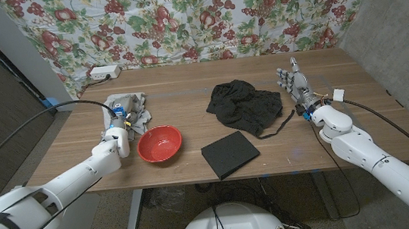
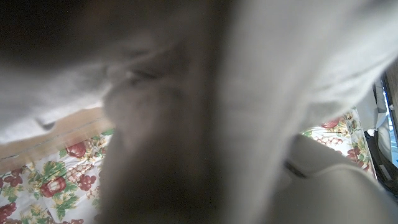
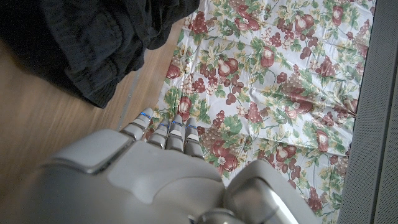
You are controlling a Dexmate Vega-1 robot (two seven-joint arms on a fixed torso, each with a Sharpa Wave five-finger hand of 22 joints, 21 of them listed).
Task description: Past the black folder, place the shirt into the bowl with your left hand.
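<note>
On the left of the table (image 1: 186, 86), a grey shirt (image 1: 129, 107) is seen bunched up, and the left hand (image 1: 118, 131) is lowered into it — its fingers appear to be closed on the cloth, with a fold draped over them. From the left wrist view the same grey fabric (image 2: 205, 93) is pressed right against the lens, blurred, so the exact hold cannot be made out there. Just beside that hand, toward the middle, a red bowl (image 1: 159, 143) stands empty, its rim close to the hand but not touched by the shirt. Next along, a black folder (image 1: 229, 155) lies flat near the front edge, and behind it a dark garment (image 1: 245, 104) is heaped, a cord trailing from it. At the far right, the right hand (image 1: 296, 86) is held with fingers straight and together, pointing away, nothing in it; it is seen the same way in its own wrist view (image 3: 165, 134), near the dark garment's edge (image 3: 93, 50).

The step in hand is judged to be the lift — the shirt is gripped but not yet carried. A short sideways carry over the bowl's rim is called for next, with the loose folds gathered clear of the table before release.
</note>
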